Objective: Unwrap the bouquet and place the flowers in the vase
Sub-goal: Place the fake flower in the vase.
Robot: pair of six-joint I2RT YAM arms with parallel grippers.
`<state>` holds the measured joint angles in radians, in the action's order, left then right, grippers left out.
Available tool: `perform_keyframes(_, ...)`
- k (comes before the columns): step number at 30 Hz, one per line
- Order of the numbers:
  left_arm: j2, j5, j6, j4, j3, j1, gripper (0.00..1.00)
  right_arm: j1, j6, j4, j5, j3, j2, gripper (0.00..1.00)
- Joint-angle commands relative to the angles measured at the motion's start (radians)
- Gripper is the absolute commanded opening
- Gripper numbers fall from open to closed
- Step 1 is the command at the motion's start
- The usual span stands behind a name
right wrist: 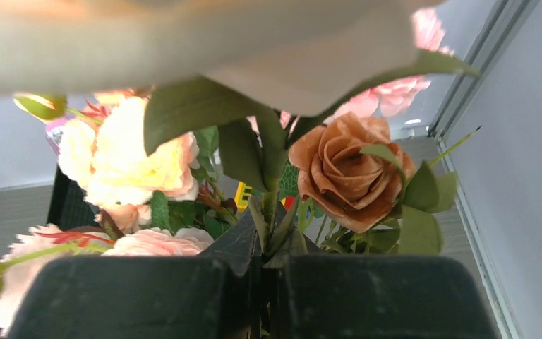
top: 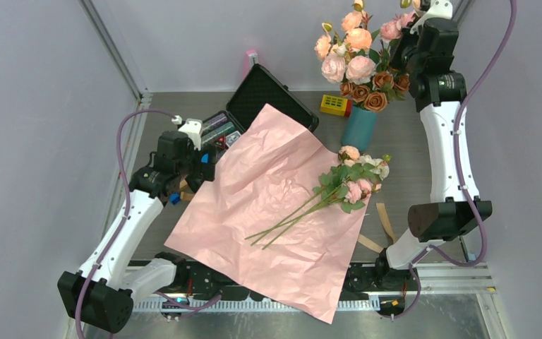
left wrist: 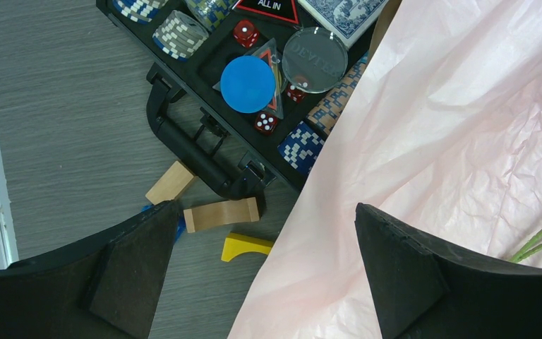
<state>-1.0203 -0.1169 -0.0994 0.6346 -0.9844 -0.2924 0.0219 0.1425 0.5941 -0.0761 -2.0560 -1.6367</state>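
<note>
The flowers (top: pixel 353 180) lie with heads beside the vase (top: pixel 358 128) and stems slanting away, nearer the spread left claw (left wrist: pixel 263 226); above the vase, the right claw (right wrist: pixel 262 286) pinches a single flower stem.

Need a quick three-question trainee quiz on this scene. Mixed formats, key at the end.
1. True or false: the flowers lie on the spread pink paper.
2. What is in the vase now? A) nothing B) a large rose bunch C) tan ribbon
3. Which gripper stands open?

Key: 1 true. 2 B. 3 the left gripper.
</note>
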Motion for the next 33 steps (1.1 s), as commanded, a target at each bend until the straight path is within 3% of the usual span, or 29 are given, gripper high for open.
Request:
perform_keyframes(1, 0.013, -0.012, 0.006, -0.014, 0.004, 0.004, 1.00, -0.005, 0.003, -0.107, 0.016, 0.111, 0.035, 0.00)
perform_keyframes(7, 0.006, -0.010, 0.007, -0.014, 0.003, 0.004, 1.00, -0.005, -0.012, -0.190, 0.011, 0.240, 0.076, 0.00)
perform_keyframes(33, -0.001, -0.015, 0.010, -0.013, 0.005, 0.004, 1.00, -0.005, -0.002, -0.280, 0.021, 0.399, 0.054, 0.01)
